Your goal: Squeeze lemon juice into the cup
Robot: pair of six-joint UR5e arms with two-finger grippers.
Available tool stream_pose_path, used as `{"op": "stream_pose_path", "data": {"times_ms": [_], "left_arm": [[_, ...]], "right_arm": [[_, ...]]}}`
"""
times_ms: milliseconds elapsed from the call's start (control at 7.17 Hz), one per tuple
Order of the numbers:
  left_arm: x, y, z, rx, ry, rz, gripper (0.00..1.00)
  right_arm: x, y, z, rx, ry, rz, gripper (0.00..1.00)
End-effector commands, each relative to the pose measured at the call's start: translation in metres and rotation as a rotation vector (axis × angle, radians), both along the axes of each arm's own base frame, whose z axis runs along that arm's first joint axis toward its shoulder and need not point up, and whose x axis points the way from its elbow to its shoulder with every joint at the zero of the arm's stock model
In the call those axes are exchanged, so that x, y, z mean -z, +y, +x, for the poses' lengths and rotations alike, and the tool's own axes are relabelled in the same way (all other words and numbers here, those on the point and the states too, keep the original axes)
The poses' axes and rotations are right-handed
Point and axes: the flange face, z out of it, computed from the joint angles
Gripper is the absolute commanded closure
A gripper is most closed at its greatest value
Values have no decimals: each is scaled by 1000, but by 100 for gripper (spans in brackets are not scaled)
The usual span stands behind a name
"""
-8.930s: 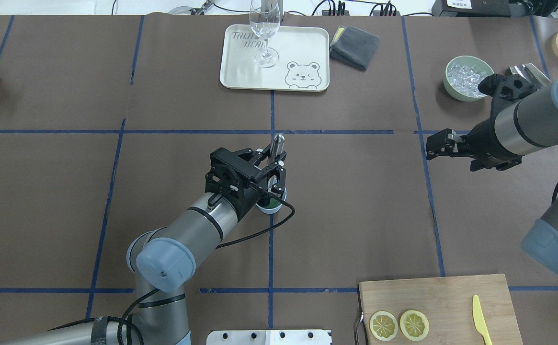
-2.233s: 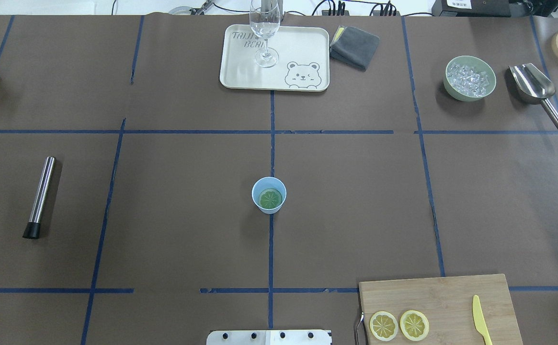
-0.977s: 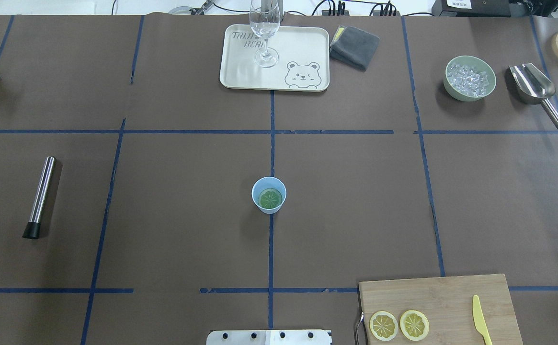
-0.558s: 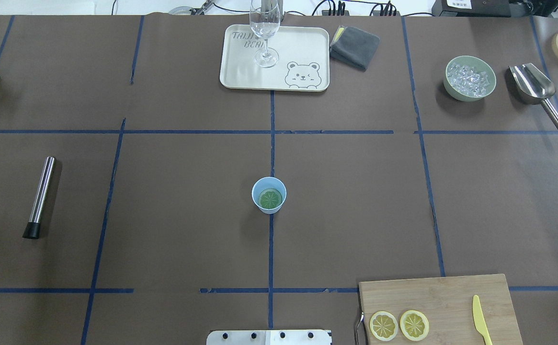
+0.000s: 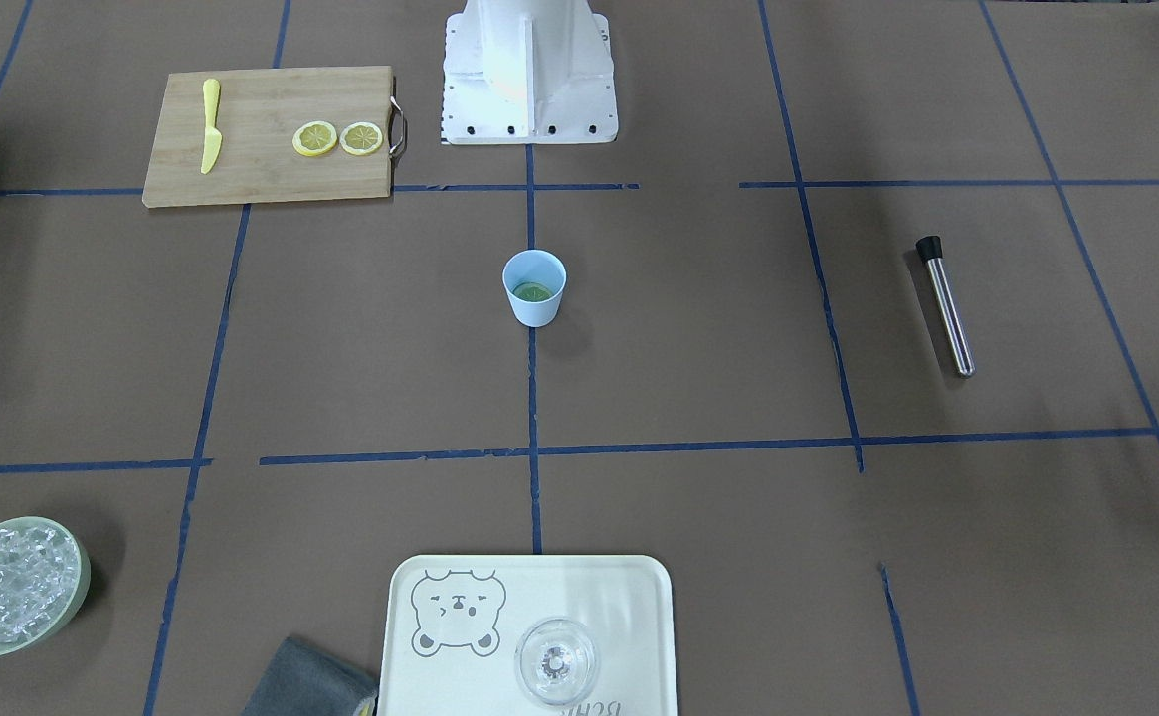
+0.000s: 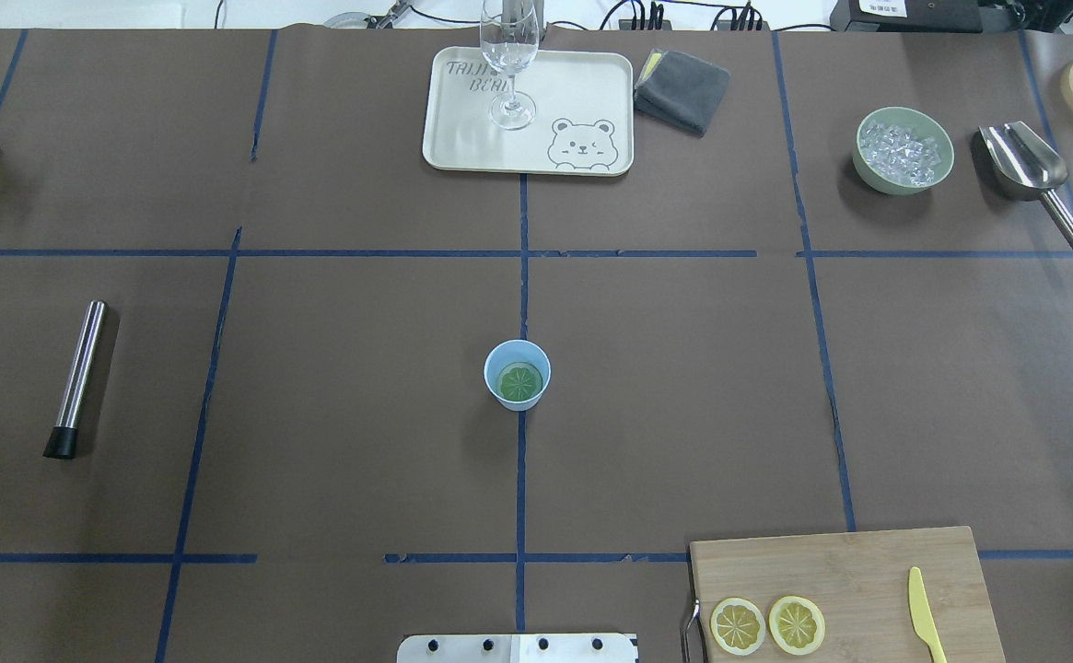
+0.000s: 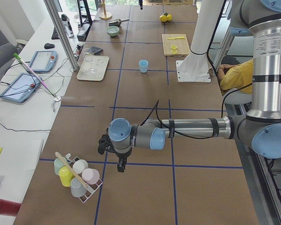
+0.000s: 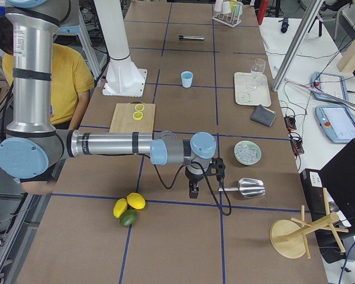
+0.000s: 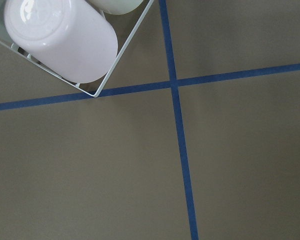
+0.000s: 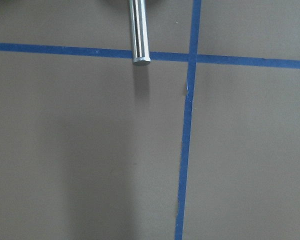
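The lemon slice [image 6: 519,381] lies flat inside the light-blue cup [image 5: 535,310], mid-way across the surface [image 6: 315,414]. It is likely light, soft and slippery, so grip it across the rind. The left end effector [image 7: 121,166] and right end effector [image 8: 193,191] are open.

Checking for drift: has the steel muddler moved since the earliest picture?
Yes. The muddler went from over the cup leftward, past the left blue tape line.

A thin round lemon slice [image 6: 519,380] is lodged in the small light-blue cup [image 6: 518,350]; a long steel rod [image 6: 80,376] is laid well to its left.
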Motion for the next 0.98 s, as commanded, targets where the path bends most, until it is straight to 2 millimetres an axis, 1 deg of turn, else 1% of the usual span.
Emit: {"op": "stream_pose_path", "data": {"times_ms": [0,140,419,837], "left_arm": [[-1,4,0,-1,0,-53,0],[4,6,-1,-1,1,-37,0],[8,3,0,-4,1,-22,0],[10,2,0,-4,3,-4,0]], "right_arm": [[4,-5,-14,33,-4,12,0],[8,-6,-13,30,-14,17,0],[10,-8,-14,32,-15,22,0],[12,-9,-14,30,-14,25,0]]}}
